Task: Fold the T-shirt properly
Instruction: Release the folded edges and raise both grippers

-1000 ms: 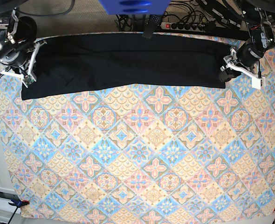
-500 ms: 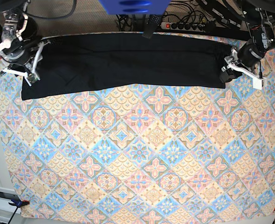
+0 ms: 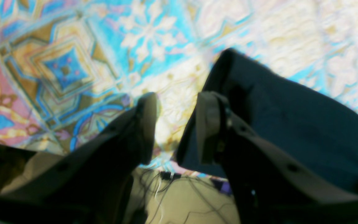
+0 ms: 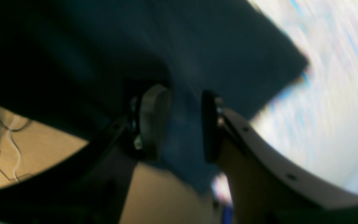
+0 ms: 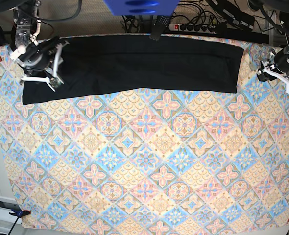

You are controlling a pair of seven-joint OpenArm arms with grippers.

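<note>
The black T-shirt [image 5: 134, 63] lies flat as a long folded strip across the far side of the table. My right gripper [image 5: 56, 66] is over its left end. In the right wrist view this gripper [image 4: 180, 127] is open, with black cloth [image 4: 197, 46] showing between and beyond the fingers. My left gripper [image 5: 264, 72] is off the shirt's right end, over the tablecloth. In the left wrist view it [image 3: 176, 124] is open and empty, and the shirt's corner [image 3: 291, 124] lies just to its right.
The patterned tablecloth [image 5: 149, 166] covers the table. A power strip [image 5: 193, 27] and cables lie beyond the far edge, next to a blue object [image 5: 139, 6]. The wrist views show the floor [image 3: 182, 199] past the table's edge.
My left gripper has moved off the shirt's right end and away to the right. My right gripper has moved right over the shirt's left end.
</note>
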